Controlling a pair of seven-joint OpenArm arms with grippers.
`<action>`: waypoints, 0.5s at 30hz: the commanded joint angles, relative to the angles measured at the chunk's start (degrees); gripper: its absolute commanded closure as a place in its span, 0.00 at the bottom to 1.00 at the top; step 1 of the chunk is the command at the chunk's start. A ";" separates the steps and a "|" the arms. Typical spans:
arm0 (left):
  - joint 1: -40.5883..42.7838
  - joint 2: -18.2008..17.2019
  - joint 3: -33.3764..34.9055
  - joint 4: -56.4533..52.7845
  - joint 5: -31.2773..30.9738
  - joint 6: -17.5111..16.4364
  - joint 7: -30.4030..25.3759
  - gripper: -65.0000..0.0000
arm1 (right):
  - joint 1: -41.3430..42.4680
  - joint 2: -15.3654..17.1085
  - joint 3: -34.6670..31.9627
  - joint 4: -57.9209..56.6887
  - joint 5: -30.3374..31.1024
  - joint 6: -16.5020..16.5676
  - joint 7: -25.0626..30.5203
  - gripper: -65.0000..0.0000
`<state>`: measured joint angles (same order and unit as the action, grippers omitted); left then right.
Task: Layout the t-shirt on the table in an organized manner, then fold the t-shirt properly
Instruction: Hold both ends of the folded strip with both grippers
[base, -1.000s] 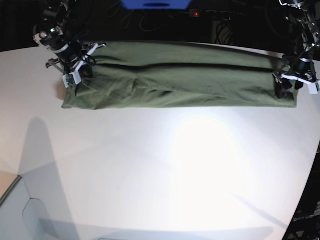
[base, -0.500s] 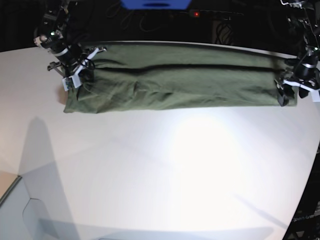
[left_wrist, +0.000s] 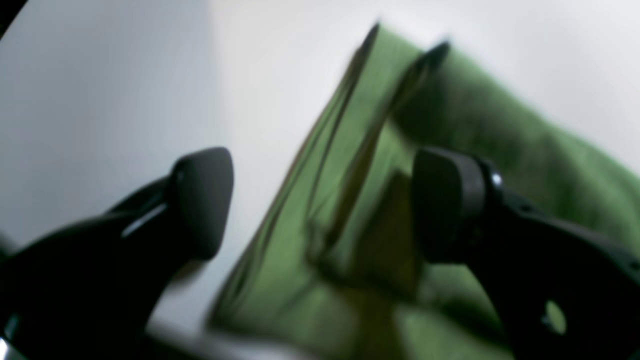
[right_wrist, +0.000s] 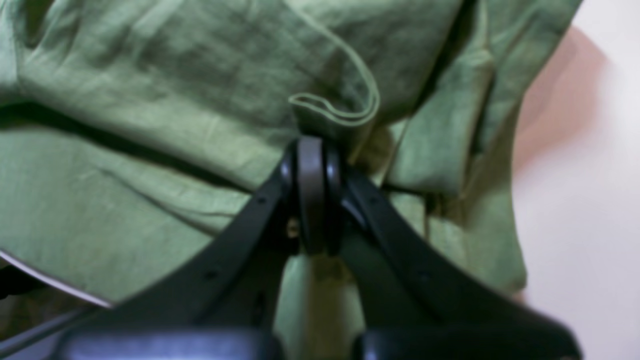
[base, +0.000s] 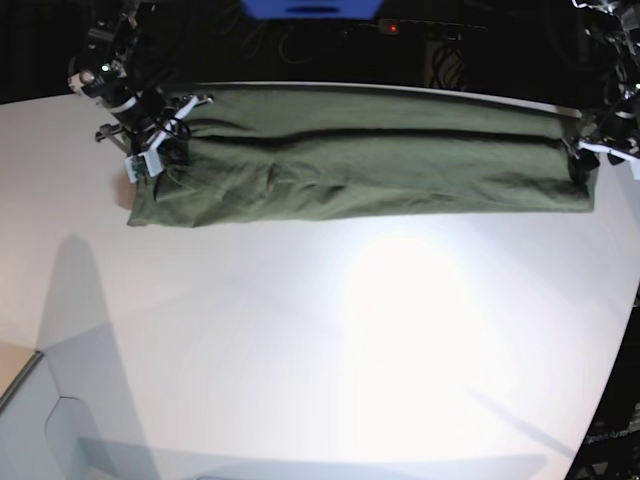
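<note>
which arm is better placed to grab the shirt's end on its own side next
Probably the right: its gripper is already closed down in the shirt's folds, while the left gripper is wide open.

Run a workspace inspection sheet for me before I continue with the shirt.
Surface: smooth white tabletop with a curved edge
Job's things: olive-green cotton t-shirt, laid in a long band along the far side, bunched at the right arm's end
Clutter: nothing seen
Left end effector: open, one finger over the shirt, the other beside it
Right end effector: shut at the bunched cloth
Cables: nothing certain
Surroundings: dark area beyond the table
</note>
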<state>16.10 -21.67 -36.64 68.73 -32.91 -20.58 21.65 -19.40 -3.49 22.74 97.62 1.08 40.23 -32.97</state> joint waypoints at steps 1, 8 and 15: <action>0.03 -0.70 0.29 -0.11 -0.37 -0.21 0.37 0.17 | -0.16 0.01 0.07 0.44 -1.21 -0.23 -1.53 1.00; -1.55 -0.61 4.42 -0.73 1.65 -0.21 0.28 0.17 | -0.34 0.28 0.07 0.53 -1.21 -0.23 -1.53 1.00; -2.25 0.88 4.69 -0.99 5.35 -0.21 0.28 0.50 | -0.34 0.28 0.07 0.53 -1.30 -0.23 -1.53 1.00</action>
<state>13.74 -20.69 -32.14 67.85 -28.01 -20.56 18.74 -19.42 -3.49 22.74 97.82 0.86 40.23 -32.97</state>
